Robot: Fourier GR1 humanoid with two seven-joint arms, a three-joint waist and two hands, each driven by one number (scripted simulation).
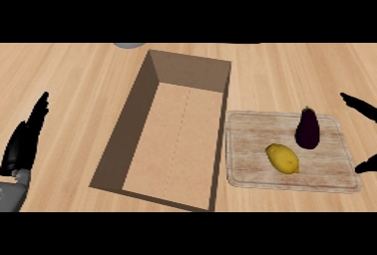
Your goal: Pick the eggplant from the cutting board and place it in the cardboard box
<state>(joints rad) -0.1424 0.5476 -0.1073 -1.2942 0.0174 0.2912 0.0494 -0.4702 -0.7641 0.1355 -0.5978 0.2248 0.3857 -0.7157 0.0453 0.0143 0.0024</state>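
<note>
1. At the right edge, right hand [360, 106]: fingers straight, spread wide from the thumb [366, 165], holding nothing; thumb tip near the cutting board's [327, 172] right edge.
2. Far left edge: left hand [22, 144] resting, fingers straight, close together, pointing up, holding nothing; well apart from the cardboard box [131, 124].
3. On the cutting board's upper right part lies the eggplant [307, 129], dark purple, stem end pointing away from the robot; neither hand touches it.
4. Yellow lemon [282, 158] on the same board, just beside the eggplant, to its lower left; touching or not, cannot tell.
5. Open-topped cardboard box sits left of the board, its right wall just beside the board's left edge.
6. Both stand on the wooden counter [74, 69]; grey round thing [129, 45] cut off at the top edge.
</note>
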